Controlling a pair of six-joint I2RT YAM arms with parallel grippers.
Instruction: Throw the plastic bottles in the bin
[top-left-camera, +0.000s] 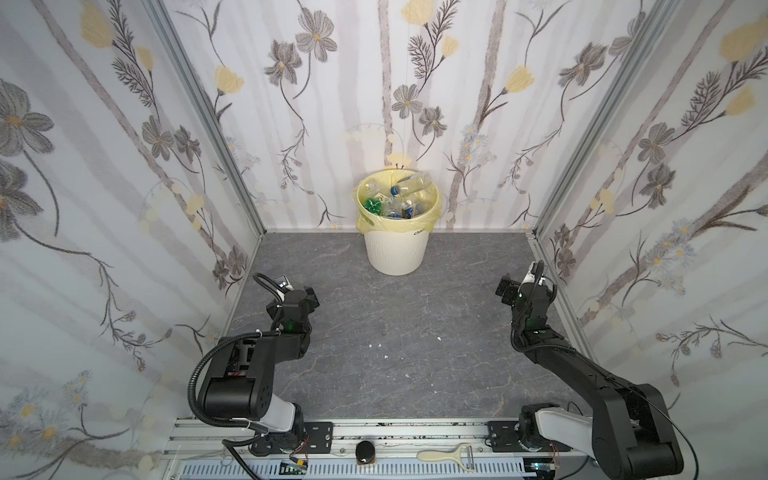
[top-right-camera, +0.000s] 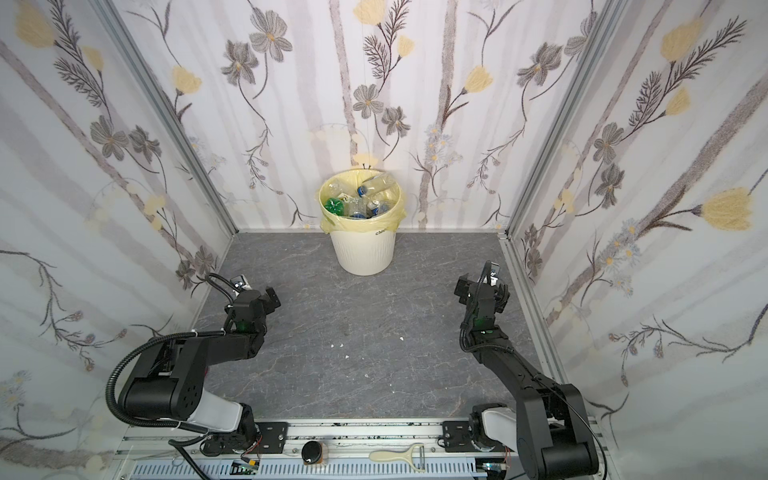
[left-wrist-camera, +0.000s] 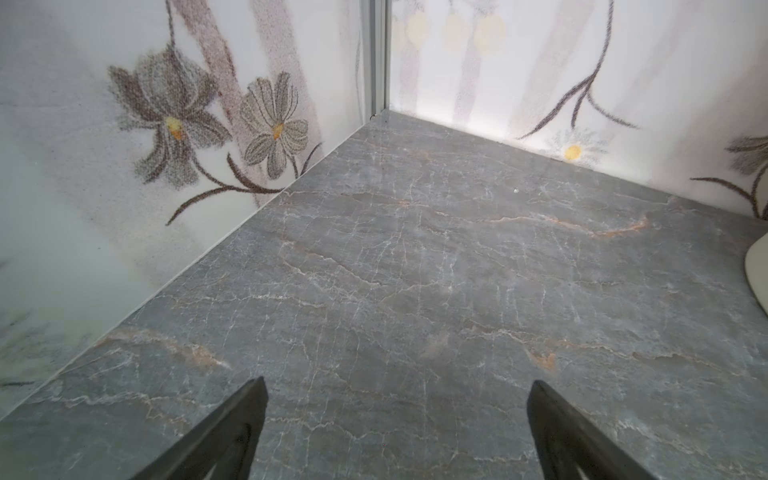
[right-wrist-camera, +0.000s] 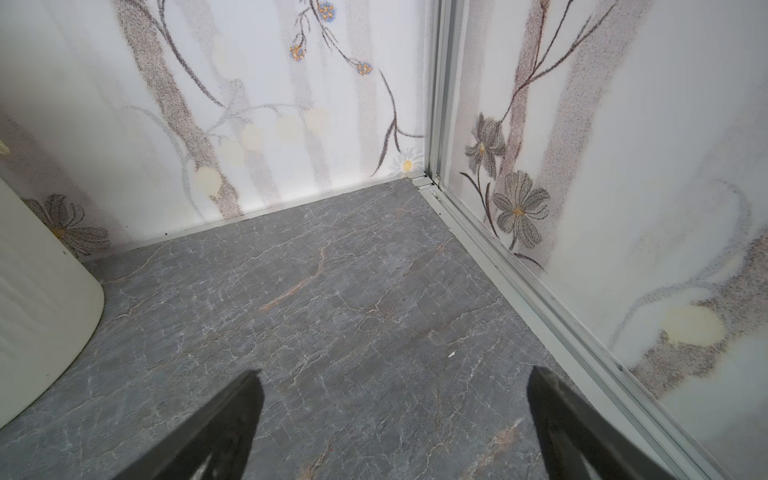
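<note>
**Bottles in the bin, both end effectors open and empty**

The bin (top-left-camera: 397, 253) stands at the middle of the desk's (top-left-camera: 395, 332) far edge, close to the back wall. Its pale yellow bag (top-left-camera: 374, 226) is folded over the rim. The plastic bottles (top-left-camera: 409, 185) lie heaped inside it in both top views. They are mostly clear with blue caps and labels, with a green one (top-right-camera: 333, 205) on the side towards the left edge.

The left end effector (left-wrist-camera: 397, 386) hovers near the desk's left edge with its jaws spread wide and only bare grey stone between them. The right end effector (right-wrist-camera: 395, 378) hovers near the right edge, likewise wide open and holding nothing. The bin's cream wall (right-wrist-camera: 37, 299) shows beside it in the right wrist view.

A few small white scraps (top-left-camera: 374, 345) lie on the desk towards its near edge. A cream peeler (top-left-camera: 449, 455) rests on the rail beyond that edge.
</note>
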